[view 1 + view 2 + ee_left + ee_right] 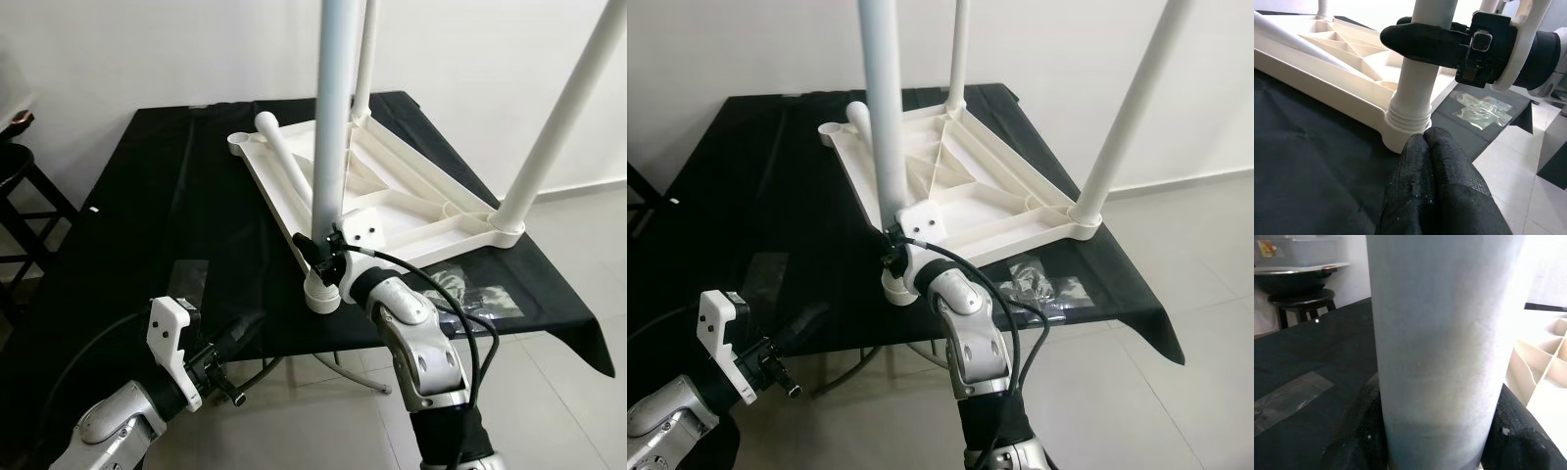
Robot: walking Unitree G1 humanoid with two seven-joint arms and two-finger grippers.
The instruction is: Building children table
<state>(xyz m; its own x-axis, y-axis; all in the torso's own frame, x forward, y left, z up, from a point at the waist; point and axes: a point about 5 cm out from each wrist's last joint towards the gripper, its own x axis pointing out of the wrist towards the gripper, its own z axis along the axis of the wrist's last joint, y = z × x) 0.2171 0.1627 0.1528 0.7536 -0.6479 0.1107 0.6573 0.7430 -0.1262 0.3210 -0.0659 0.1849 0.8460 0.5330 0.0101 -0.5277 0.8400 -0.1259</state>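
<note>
Because the white tabletop [392,191] lies upside down on the black-clothed table [147,215], its ribbed underside faces up and the corner sockets are open to take legs from above, which is why I have it set this way. Three legs stand upright in their sockets: a far one [364,59], one at the corner on my right [558,127], and the near leg [331,127], which rises from the near corner socket [321,292] at the table's front edge. A fourth leg [286,157] lies loose across the underside, its end close to the empty far-left socket [238,144], handy for the last fitting, I judge.

My right gripper [326,257] is clamped round the near leg just above its threaded collar; the left wrist view shows one black finger [1420,41] wrapped across the tube, and the right wrist view has the tube pressed between both pads. I hold low so a twist or push goes straight into the socket; I'd guess the leg is being seated, though I cannot tell how far home it is.

My left gripper [1432,161] waits just beside the socket, fingers pressed together on nothing, off the cloth's near edge. Some clear plastic wrap [1034,284] lies on the cloth to my right
</note>
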